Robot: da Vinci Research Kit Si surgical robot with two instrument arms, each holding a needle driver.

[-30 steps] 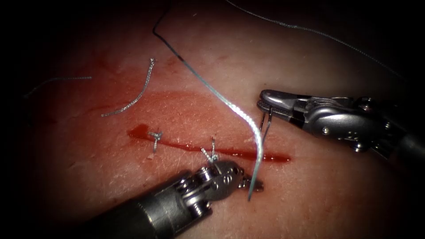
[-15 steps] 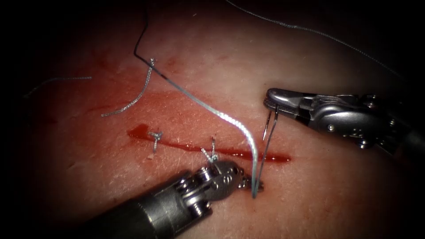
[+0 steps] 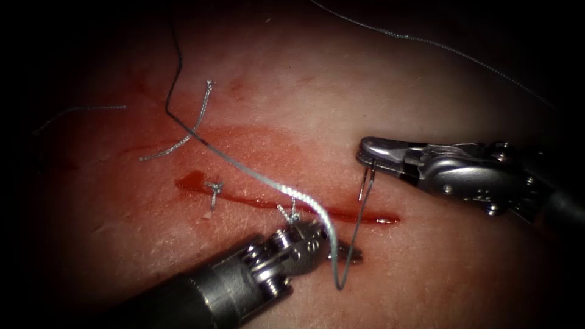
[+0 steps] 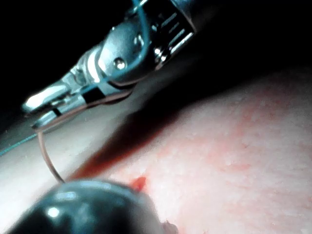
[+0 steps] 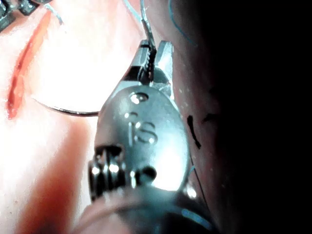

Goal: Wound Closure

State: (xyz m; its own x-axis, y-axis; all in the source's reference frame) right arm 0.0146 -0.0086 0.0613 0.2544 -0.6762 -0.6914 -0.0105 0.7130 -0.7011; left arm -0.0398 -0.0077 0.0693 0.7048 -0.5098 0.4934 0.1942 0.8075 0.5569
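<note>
1. Needle [image 3: 358, 228]: thin, dark and curved. It is pinched near one end by the right claw [image 3: 364, 156], whose jaws are pressed together on it. From there its tip points down and stops short of the cut [image 3: 256, 200]. Its lower end lies above the cut, just under the right claw. It appears to be clear of the tissue [image 3: 439, 262]; contact at its lowest point cannot be confirmed.
2. Thread [image 3: 268, 180]: silvery and braided. It hangs from the right claw to a bend below the cut, rises from there, crosses in front of the left claw and the cut, and runs up and left. There it turns dark and passes toward the upper edge.
3. Left claw: its jaws look pressed together, below the cut. Whether they hold anything cannot be told, as the thread lies across them.
4. Cut: two knotted stitches are in place, one near the left end [image 3: 214, 189] and one mid-length [image 3: 291, 212]. The right portion is unstitched.
5. Surface: red fluid [image 3: 194, 181] pools at the left end of the cut and lines its length, with a paler stain above.
6. Loose items: one cut end of thread [image 3: 183, 133] lies above the cut, crossed by the thread, and another [image 3: 79, 109] lies at far left. A separate strand [image 3: 426, 42] runs along the upper right.
7. Clearance: the two claws are well apart, with bare tissue between the right claw and the cut.
</note>
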